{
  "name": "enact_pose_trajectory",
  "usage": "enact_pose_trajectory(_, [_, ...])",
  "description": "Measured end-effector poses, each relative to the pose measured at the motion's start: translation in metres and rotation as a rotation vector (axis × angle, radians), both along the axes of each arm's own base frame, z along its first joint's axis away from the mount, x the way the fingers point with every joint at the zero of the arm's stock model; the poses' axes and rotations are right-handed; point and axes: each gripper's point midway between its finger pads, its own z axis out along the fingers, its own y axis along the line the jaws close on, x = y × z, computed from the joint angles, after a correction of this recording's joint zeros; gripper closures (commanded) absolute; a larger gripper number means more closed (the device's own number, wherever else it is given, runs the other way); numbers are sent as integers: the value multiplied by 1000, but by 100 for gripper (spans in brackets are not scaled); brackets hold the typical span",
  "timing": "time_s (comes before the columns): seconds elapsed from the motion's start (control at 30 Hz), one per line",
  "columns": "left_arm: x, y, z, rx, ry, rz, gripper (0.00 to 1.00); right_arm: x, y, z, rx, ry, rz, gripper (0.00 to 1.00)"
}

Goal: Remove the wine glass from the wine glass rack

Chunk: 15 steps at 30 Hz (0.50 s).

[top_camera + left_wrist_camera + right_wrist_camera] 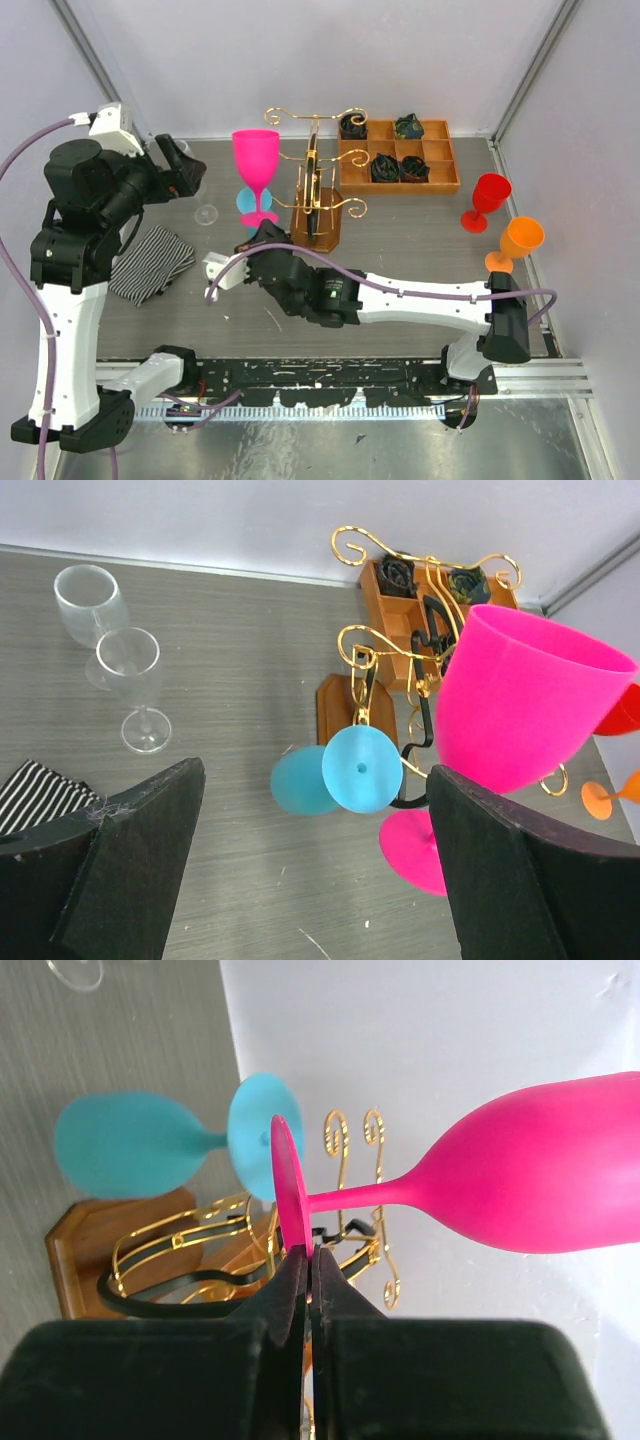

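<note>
The gold wire wine glass rack (pixel 318 180) stands on its brown wooden base (pixel 318 228) mid-table. A blue wine glass (pixel 247 203) hangs from the rack's left arm; it also shows in the left wrist view (pixel 361 768) and the right wrist view (pixel 130 1145). A pink wine glass (pixel 256 158) is upright just left of the rack. My right gripper (pixel 262 230) is shut on the rim of its foot (pixel 286 1185), with the bowl (pixel 540 1180) pointing away. My left gripper (pixel 182 172) is open and empty, left of the glasses, its fingers (pixel 130 860) facing the pink glass (pixel 520 710).
An orange-brown compartment tray (pixel 445 185) with dark items sits behind the rack on the right. A red glass (pixel 488 200) and an orange glass (pixel 517 243) stand at the right. Two clear glasses (pixel 132 675) and a striped cloth (pixel 150 262) are at the left.
</note>
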Motion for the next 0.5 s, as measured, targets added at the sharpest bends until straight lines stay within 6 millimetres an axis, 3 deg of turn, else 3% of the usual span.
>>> enact_pose_trajectory(0.13, [2,-5,-3,5,9,-32,2,-11,9,16,31,-50,25,99])
enact_pose_trajectory(0.5, [-10,-30,17,-47,-62,-182,2,-31,21,21,32,-68,79,99])
